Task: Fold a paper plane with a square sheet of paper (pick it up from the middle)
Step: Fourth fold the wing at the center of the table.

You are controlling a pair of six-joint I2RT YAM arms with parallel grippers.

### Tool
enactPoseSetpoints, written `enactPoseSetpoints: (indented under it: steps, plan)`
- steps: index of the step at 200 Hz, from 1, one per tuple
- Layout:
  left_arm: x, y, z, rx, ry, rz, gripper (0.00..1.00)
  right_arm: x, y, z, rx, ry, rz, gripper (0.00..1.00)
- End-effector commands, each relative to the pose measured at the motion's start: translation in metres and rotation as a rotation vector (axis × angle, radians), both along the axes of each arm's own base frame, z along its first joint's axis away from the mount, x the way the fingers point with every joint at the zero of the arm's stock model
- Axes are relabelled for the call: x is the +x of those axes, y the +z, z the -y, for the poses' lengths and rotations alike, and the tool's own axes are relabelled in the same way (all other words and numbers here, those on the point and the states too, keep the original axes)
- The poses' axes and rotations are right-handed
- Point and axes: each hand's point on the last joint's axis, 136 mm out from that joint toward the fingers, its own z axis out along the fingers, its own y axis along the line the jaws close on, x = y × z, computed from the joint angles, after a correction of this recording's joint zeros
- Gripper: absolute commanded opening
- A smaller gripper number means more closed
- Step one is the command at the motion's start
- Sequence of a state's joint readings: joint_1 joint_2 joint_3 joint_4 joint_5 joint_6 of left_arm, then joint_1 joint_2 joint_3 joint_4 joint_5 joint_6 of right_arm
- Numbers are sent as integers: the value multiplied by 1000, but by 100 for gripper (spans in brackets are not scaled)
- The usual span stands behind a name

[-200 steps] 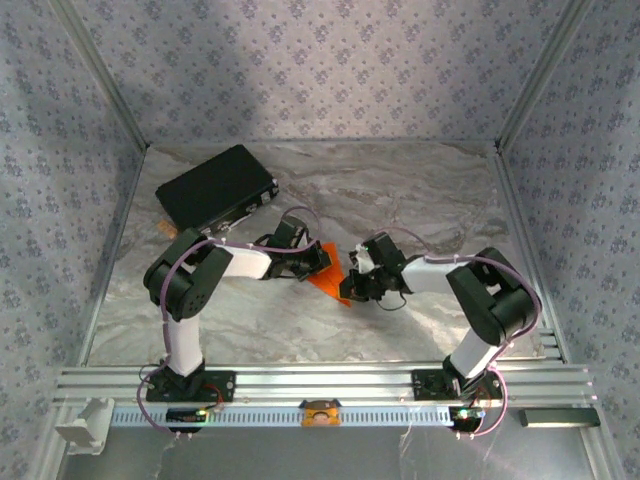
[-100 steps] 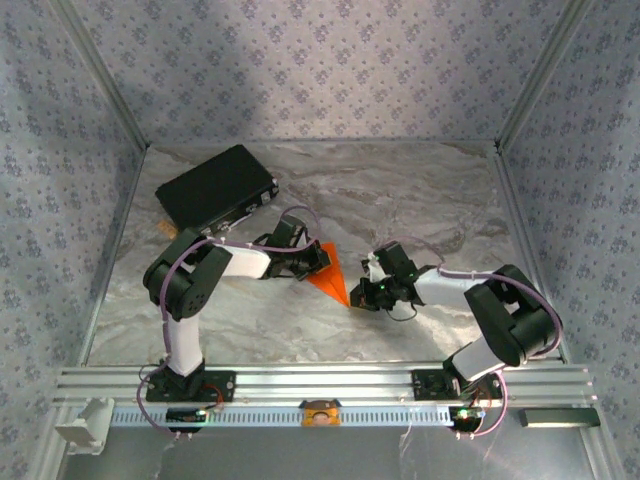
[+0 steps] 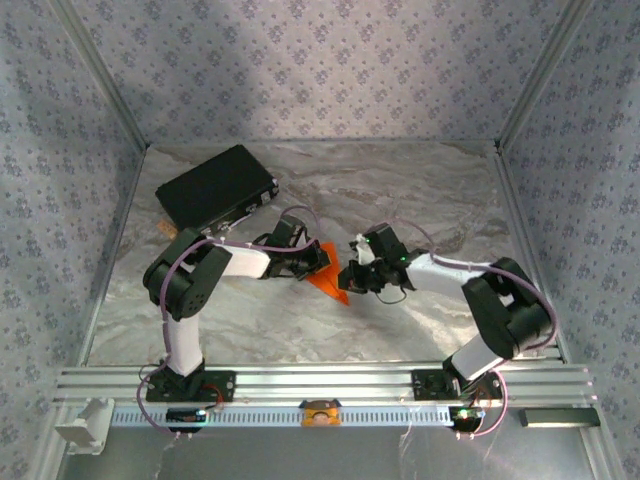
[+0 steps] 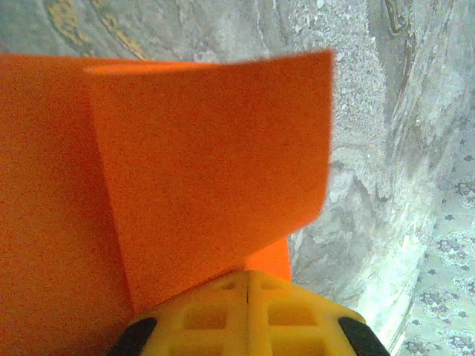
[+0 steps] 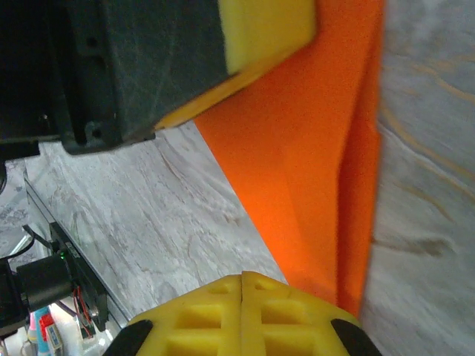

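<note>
From above, one orange sheet of paper (image 3: 330, 277) lies folded into a pointed wedge near the middle of the marble surface (image 3: 430, 190). Its long axis runs on a diagonal from far left to near right, and the sharp tip aims at the near right. The left fingers (image 3: 313, 260) meet its broad far-left end and the right fingers (image 3: 352, 282) are above its right edge near the tip, so the two sets sit close together with the paper between them. One black case (image 3: 215, 187) rests well apart at the far left corner.

In the left wrist view, the left fingers (image 4: 208, 315) are pressed together with only a thin seam between the yellow pads, pinching the sheet of paper (image 4: 208, 170). One flap stands up off the layer beneath, its far corner curling, and the surface (image 4: 371, 111) lies beyond.

In the right wrist view, the right fingers (image 5: 197, 315) are likewise pressed together above the narrow end of the sheet of paper (image 5: 304, 148), which shows a long crease down its length. The left fingers (image 5: 267, 26) hold the opposite, wider end, above the surface (image 5: 171, 208).
</note>
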State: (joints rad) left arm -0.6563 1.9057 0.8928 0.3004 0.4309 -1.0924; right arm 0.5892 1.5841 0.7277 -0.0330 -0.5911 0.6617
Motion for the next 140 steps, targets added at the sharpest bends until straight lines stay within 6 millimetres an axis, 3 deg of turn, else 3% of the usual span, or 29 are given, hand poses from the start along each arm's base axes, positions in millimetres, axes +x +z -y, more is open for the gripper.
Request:
enactPoseSetpoints:
  steps: [1,44,140]
  plan:
    - [-15,-36,-22,109,17,-80,0,-7,-20,-2,-35,25,-63,6]
    - [-15,-37,-23,111,16,-85,0,-35,-53,24,-104,-10,-141,5]
    - [-16,-40,-24,112,16,-94,0,-63,-49,54,-104,-85,-161,6]
